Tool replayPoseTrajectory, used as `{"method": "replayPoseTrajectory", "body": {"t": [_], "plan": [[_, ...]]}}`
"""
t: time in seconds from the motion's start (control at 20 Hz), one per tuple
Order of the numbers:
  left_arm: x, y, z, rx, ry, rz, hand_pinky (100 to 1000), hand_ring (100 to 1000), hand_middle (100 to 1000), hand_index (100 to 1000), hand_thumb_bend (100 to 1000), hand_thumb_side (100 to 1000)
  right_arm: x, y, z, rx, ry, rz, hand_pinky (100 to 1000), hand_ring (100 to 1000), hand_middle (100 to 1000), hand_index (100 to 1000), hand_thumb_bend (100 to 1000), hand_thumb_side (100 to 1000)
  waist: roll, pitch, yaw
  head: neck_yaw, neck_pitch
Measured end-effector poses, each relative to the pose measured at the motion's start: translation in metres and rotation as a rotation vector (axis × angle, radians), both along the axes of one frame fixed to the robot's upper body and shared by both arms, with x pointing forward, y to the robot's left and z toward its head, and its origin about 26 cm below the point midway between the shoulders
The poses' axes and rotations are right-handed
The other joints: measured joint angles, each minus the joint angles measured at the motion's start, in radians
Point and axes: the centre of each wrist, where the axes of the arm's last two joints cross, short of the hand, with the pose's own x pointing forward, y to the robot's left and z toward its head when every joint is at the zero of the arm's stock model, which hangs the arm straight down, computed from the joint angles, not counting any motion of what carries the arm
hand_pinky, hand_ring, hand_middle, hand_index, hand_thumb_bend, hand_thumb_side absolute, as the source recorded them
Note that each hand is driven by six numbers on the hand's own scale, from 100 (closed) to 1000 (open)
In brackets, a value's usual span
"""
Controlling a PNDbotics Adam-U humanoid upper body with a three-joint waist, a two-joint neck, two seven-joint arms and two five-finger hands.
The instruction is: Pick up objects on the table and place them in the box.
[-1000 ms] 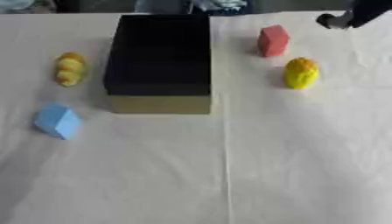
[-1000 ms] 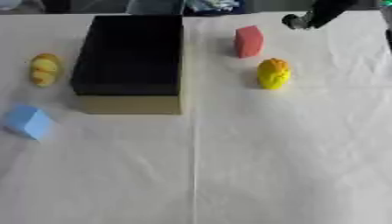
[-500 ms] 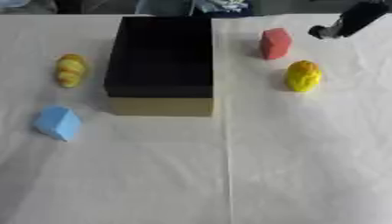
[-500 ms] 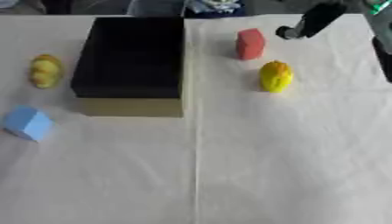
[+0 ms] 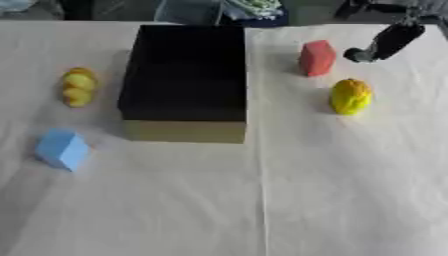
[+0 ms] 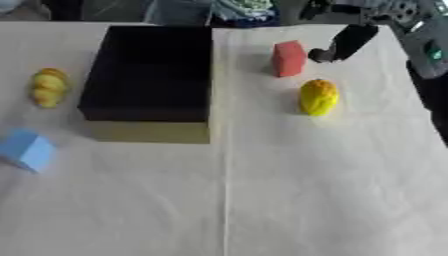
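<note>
The right robot hand (image 5: 385, 42) reaches in from the upper right, just beside the red block (image 5: 317, 58); whether its fingers are apart is unclear. The black box (image 5: 184, 80) sits mid-counter (image 5: 350, 190), yellow fruit (image 5: 351, 96) nearby.

1. Looking down from the robot's head, up high, at the table (image 5: 350, 200).
2. Left eye and right eye views nearly alike.
3. Both showing the box (image 5: 184, 75), slightly shifted sideways.
</note>
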Motion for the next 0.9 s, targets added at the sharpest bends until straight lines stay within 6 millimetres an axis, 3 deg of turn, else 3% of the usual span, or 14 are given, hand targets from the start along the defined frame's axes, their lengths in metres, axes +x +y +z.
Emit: {"method": "replayPoseTrajectory", "body": {"t": [0.2, 0.65, 0.9], "plan": [[0.000, 0.000, -0.001, -0.004, 0.004, -0.006, 767, 741, 678, 883, 735, 576, 0.001, 0.001, -0.002, 0.000, 0.006, 0.002, 893, 903, 809, 857, 317, 191, 0.000, 0.002, 0.001, -0.005, 0.016], [0.001, -0.002, -0.006, -0.015, 0.025, -0.024, 768, 744, 681, 882, 719, 578, 0.005, 0.004, -0.009, -0.022, 0.034, 0.011, 901, 915, 861, 857, 350, 161, 0.000, 0.002, 0.010, -0.002, 0.088], [0.002, -0.003, -0.007, -0.021, 0.028, -0.033, 769, 745, 681, 882, 707, 576, 0.008, 0.006, -0.013, -0.030, 0.056, -0.008, 902, 920, 877, 859, 365, 161, 0.000, 0.002, 0.021, -0.005, 0.090]]}}
